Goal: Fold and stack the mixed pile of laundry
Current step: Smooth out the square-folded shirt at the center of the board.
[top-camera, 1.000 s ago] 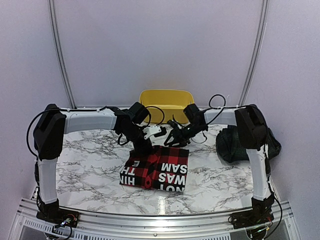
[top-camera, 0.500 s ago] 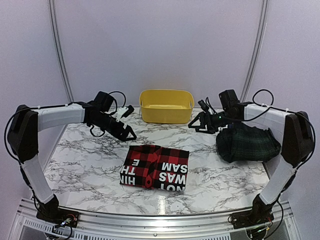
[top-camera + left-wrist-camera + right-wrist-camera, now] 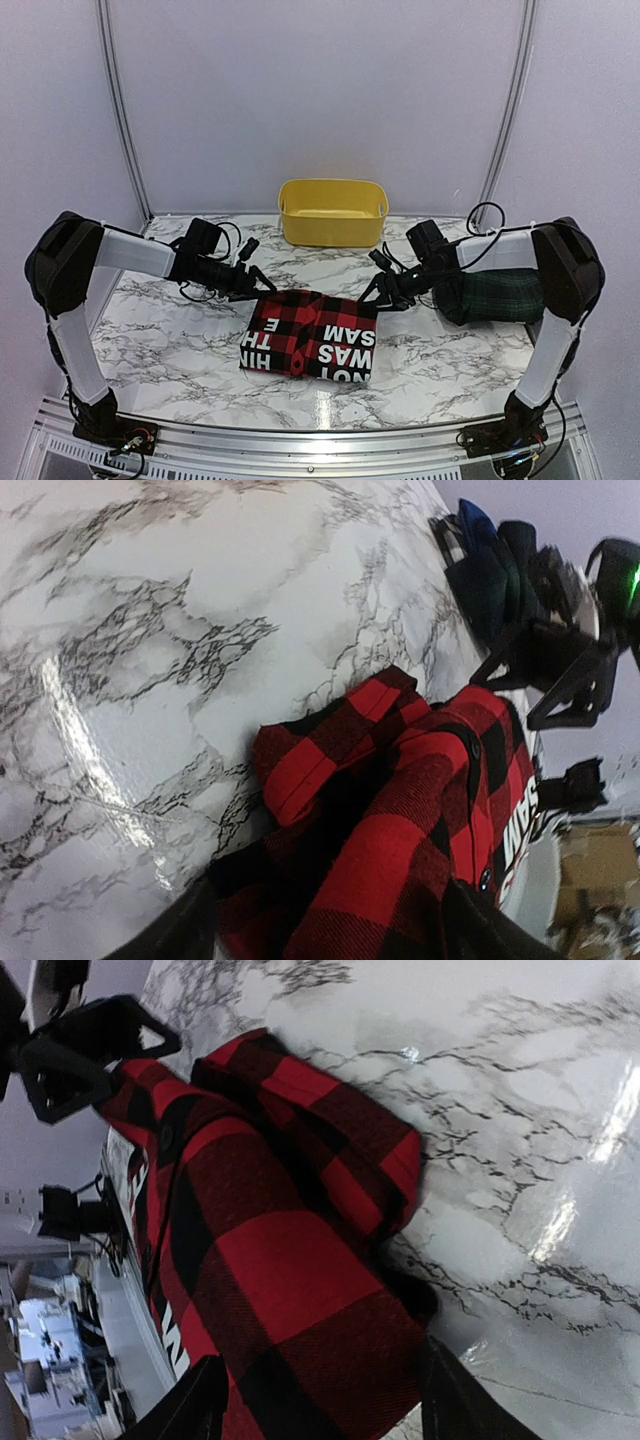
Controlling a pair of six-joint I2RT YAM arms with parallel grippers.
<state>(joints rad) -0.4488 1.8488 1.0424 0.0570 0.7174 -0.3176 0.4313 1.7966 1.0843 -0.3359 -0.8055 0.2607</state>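
Straddling the checked garment (image 3: 312, 335), both jaws

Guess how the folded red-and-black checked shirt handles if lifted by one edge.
Probably floppy: the red-and-black checked shirt shows rumpled layers at its far edge, so the fold would likely sag open. Likely light: thin cloth. Pushed, it may slide on the glossy marble tabletop.

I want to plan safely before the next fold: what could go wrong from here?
1. The left claw and right claw straddle the red shirt's far corners, jaws open; closing may catch only the upper layers and undo the fold.
2. The right arm lies close to the tartan cloth and might drag it.
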